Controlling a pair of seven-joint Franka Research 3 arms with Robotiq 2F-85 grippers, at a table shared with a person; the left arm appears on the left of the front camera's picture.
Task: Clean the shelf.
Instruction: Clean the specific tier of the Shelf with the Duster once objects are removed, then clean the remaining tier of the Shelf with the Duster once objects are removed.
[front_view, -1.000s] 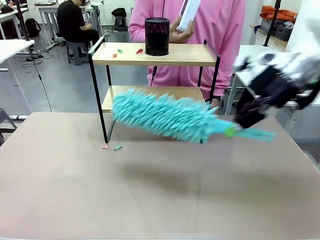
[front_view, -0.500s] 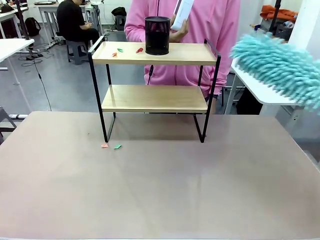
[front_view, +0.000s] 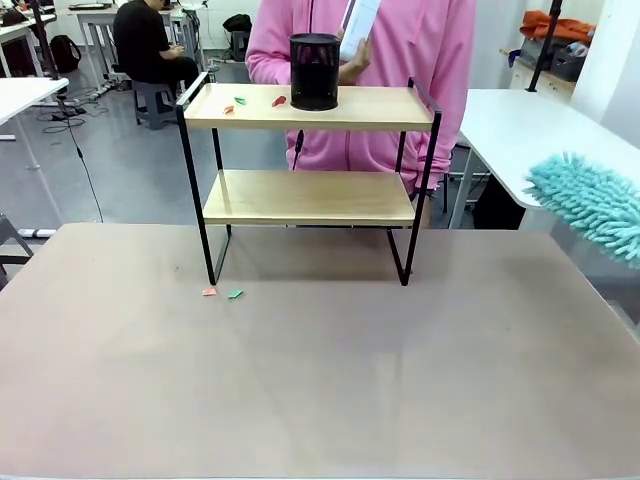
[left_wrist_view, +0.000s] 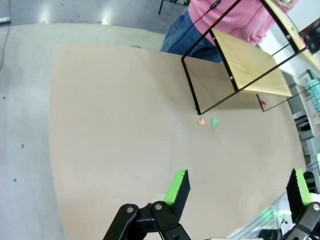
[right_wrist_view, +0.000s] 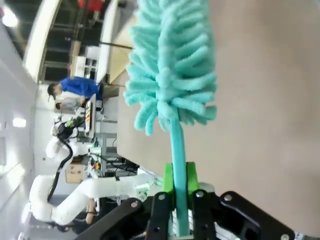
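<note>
The shelf (front_view: 310, 197) stands at the far middle of the bench (front_view: 320, 390), with its black legs on the bench top. On its upper board stands a black cup (front_view: 314, 72), upright. To the left of the cup lie three small bits of paper: a red scrap (front_view: 279, 101), a green scrap (front_view: 240, 100) and an orange scrap (front_view: 229, 110). Two more bits lie on the bench just beside the front left leg of the shelf, an orange piece (front_view: 209, 292) and a green piece (front_view: 235, 294), near each other but not touching.

A person in a pink top (front_view: 420, 60) stands directly behind the shelf. One hand (front_view: 352, 65) holds a white flat thing (front_view: 360, 20) higher than the cup.

The duster (front_view: 590, 205) has a fluffy teal head that shows at the right edge of the front view, in the air and well apart from the shelf. In the right wrist view the right tool (right_wrist_view: 180, 182) is clamped on the thin teal handle of the duster, with one green pad pressing on each side. The fluffy head rises beyond the fingers.

In the left wrist view the left tool (left_wrist_view: 238, 182) hangs above the near part of the bench. Its fingers (left_wrist_view: 178, 186) stand wide apart and the bench top shows between them. The shelf and the two pieces lie farther off in this view.
</note>
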